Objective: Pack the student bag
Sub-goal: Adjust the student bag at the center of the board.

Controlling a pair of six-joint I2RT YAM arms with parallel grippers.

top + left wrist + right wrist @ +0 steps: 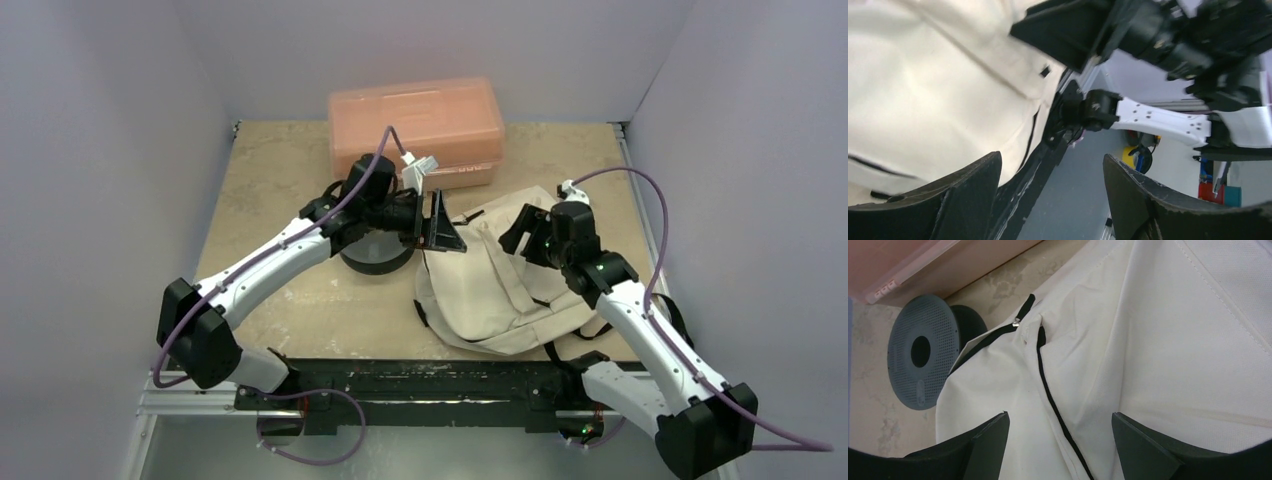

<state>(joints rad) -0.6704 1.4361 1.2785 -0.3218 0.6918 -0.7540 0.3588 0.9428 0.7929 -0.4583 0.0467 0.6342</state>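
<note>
- Two sets of jaws inspected; we find both released, with nothing between them.
- The left gripper [1052,159] has its fingers [963,195] well spread. Both fingers are well above the cream cloth of the bag [500,290].
- From above, we see this gripper at the bag's far left corner, turned on its side.
- The right gripper [1060,416] is likewise spread wide and hangs over the bag's cloth, gripping nothing.
- Under the right jaws a black zip [1048,390] runs across the cloth, with a small metal pull [1018,324] at its far end.
- The bag lies flat on the table [280,170], right of centre and between the two arms. Its black straps [560,345] trail toward the near edge.
- We note a grey perforated disc [918,360] lying on the table just beside the bag's left edge, partly under the left arm [290,255].
- A salmon-pink box [415,125] stands at the far edge of the table, behind the disc and near the bag's far corner.
</note>
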